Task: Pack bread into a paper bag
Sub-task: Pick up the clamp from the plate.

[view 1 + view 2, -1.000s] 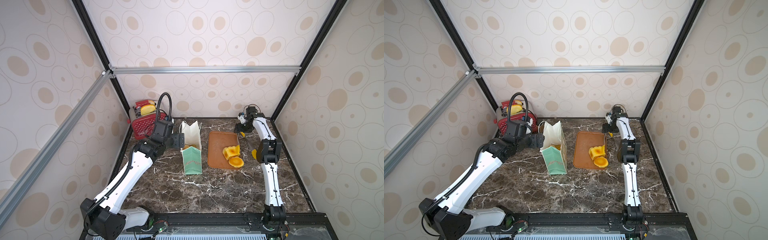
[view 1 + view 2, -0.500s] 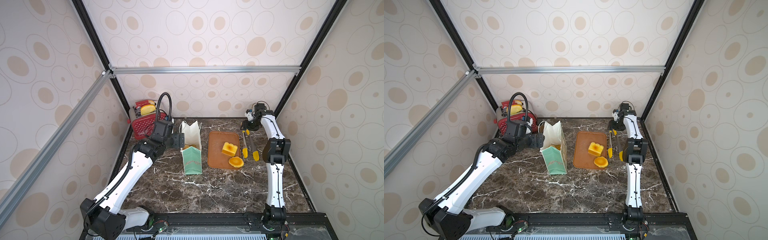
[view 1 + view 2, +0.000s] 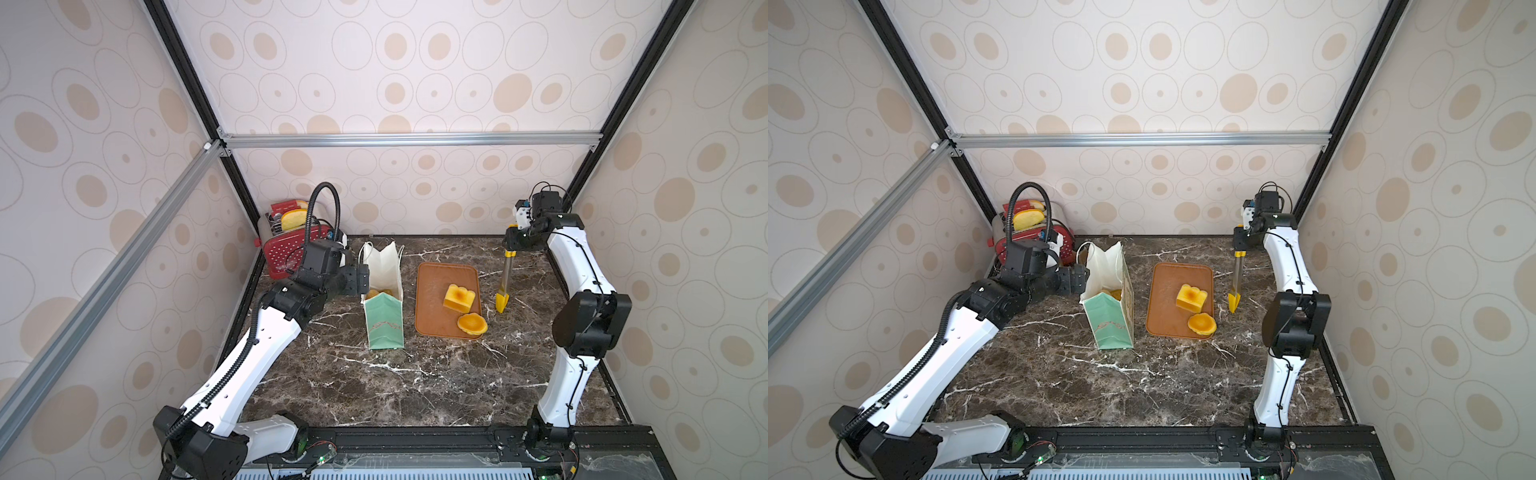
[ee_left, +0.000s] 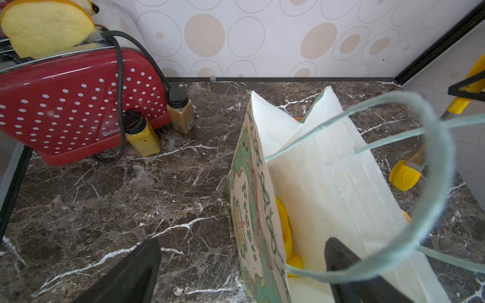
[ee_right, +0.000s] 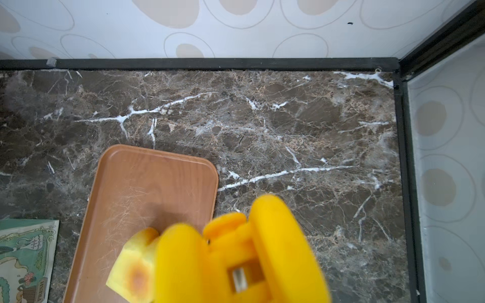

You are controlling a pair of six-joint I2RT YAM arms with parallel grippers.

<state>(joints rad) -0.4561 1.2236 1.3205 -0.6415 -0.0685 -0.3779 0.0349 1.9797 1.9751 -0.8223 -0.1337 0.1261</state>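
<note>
The mint-green paper bag (image 3: 384, 328) (image 3: 1111, 324) stands open left of the tray, with golden bread (image 3: 380, 293) (image 4: 284, 230) lying inside it. My left gripper (image 3: 361, 279) (image 4: 241, 251) is open astride the bag's near wall, one finger (image 4: 341, 262) inside and one finger (image 4: 141, 267) outside. A blocky loaf (image 3: 459, 298) (image 3: 1191, 298) (image 5: 133, 267) and a round tart-like bun (image 3: 472, 323) (image 3: 1202, 323) rest on the tray. My right gripper (image 3: 511, 245) (image 3: 1239, 245) is shut on the tongs (image 3: 506, 274) (image 3: 1236, 276). They hang down just right of the tray, their yellow tips (image 5: 236, 257) pressed together and holding nothing.
The brown tray (image 3: 434, 274) (image 5: 147, 183) lies mid-table. A red dotted toaster (image 3: 286, 251) (image 4: 73, 105) with pale slices stands in the back left corner, two small bottles (image 4: 141, 133) beside it. The black frame edge (image 5: 402, 183) and walls close in the right side.
My right arm swung right, off the tray, and its jaws closed, squeezing the tongs' arms together. The loaf has settled flat on the tray. The left arm and bag kept still.
</note>
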